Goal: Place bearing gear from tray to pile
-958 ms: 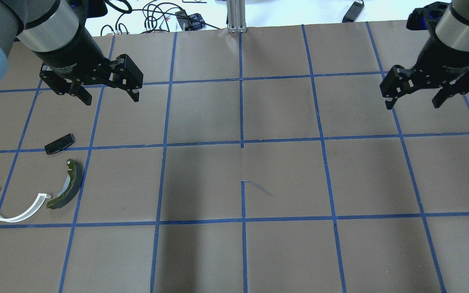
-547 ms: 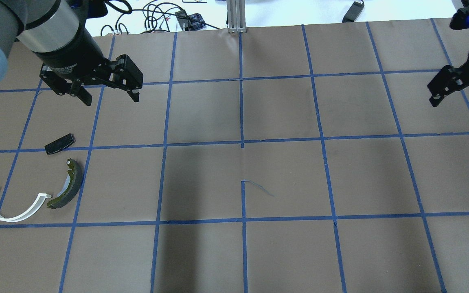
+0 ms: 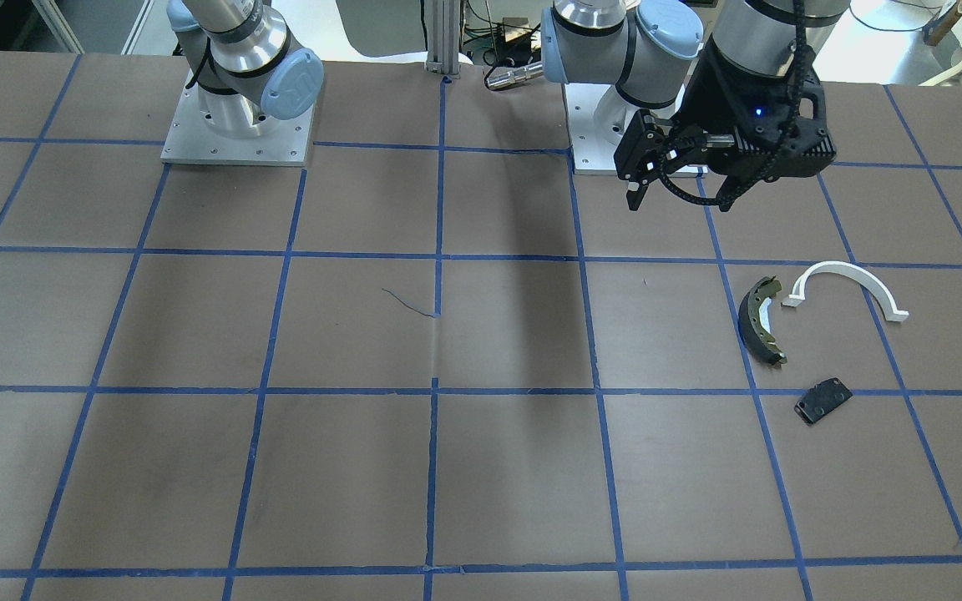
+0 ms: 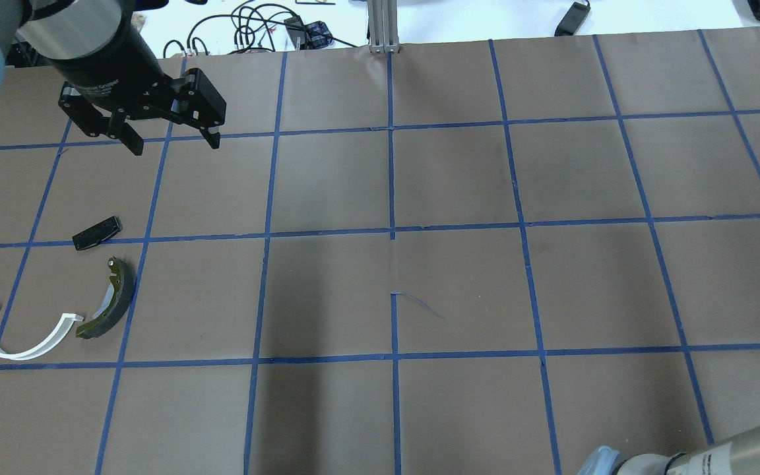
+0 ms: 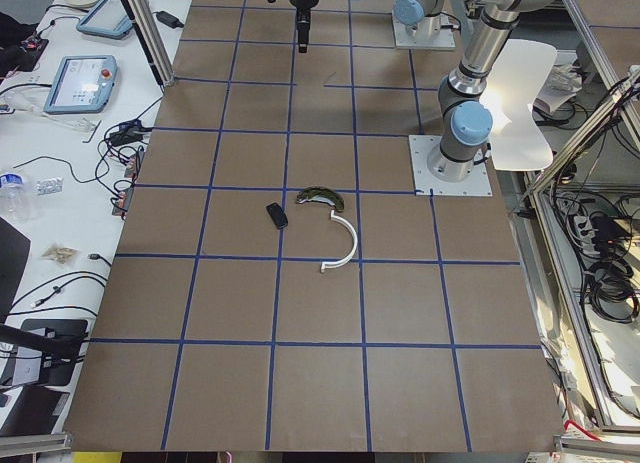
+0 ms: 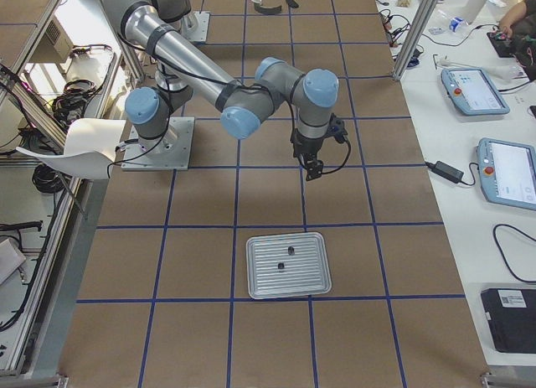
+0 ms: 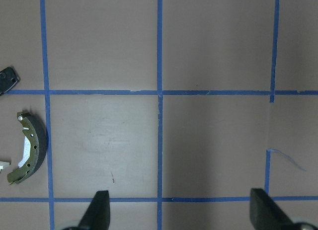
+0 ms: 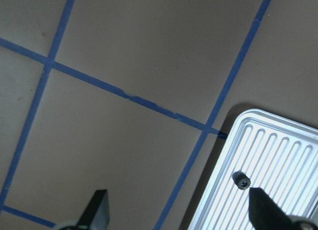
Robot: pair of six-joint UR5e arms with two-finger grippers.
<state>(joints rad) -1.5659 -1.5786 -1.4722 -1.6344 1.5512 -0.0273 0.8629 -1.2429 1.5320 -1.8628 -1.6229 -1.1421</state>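
The pile lies at the table's left: an olive brake shoe [image 4: 113, 300], a white half-ring arc [image 4: 57, 338] and a small black plate [image 4: 96, 233]. My left gripper [image 4: 169, 142] hangs open and empty above the table behind the pile. The grey tray [image 6: 310, 281] holds two small dark parts. One shows as a toothed gear [image 8: 242, 180] on the tray. My right gripper [image 8: 176, 200] is open and empty, above the table beside the tray, with the gear by its right fingertip [image 8: 258, 200].
The table is brown paper with blue tape lines. In the front-facing view the pile [image 3: 758, 321] lies in front of the left gripper [image 3: 680, 203]. Cables lie past the far edge [image 4: 254, 26]. Part of the right arm [image 4: 703, 458] shows bottom right.
My right gripper has moved right and left the overhead view. My left gripper has shifted slightly back and left, still open. The pile has not moved.
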